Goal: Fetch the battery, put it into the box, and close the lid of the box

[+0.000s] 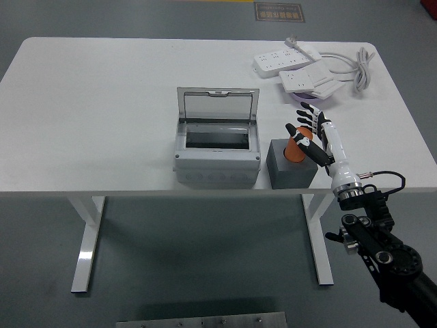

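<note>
While right hand [305,131] is open around orange battery [298,147] | box [217,147] lid open

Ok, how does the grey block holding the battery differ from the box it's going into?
The grey block is dark grey, solid and smaller; the box is light grey, wider and hollow. The block has no lid and carries the orange battery on top, at the right hand; the box's clear lid stands open at the back, and nothing is visible inside. Both sit side by side near the table's front edge.
</note>
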`<state>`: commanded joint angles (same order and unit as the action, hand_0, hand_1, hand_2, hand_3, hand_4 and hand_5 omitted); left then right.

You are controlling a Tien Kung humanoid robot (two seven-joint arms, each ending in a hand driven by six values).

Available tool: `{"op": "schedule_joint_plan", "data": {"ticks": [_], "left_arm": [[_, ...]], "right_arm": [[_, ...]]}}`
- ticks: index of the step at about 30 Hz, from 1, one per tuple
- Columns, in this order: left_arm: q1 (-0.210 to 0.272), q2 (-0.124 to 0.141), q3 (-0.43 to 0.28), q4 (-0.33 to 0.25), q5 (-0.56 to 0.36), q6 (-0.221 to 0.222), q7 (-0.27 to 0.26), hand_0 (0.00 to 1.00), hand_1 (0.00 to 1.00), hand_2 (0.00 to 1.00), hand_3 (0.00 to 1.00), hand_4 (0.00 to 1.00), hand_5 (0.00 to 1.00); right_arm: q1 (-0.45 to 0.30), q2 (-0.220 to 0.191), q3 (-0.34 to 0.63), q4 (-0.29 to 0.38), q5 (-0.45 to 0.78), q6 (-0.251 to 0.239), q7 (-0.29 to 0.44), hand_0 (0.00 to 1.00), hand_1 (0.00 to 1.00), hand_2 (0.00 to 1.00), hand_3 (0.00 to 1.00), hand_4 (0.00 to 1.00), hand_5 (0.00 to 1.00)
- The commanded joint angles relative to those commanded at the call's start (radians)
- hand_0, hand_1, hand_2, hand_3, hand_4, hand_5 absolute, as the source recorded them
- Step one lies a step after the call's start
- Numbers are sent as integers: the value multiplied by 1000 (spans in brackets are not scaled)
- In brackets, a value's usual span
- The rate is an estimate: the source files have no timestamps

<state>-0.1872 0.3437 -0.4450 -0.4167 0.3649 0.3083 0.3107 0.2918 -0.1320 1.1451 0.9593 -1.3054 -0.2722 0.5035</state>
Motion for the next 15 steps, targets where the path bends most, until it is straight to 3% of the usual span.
{"op": "schedule_joint_plan", "data": {"ticks": [15], "left_arm": [[-8,-5,-10,-1,22,-4,10,628,684,555,591,604,24]], "right_arm": [[7,1,-22,-29,18,0,2,761,799,816,878,961,560]]}}
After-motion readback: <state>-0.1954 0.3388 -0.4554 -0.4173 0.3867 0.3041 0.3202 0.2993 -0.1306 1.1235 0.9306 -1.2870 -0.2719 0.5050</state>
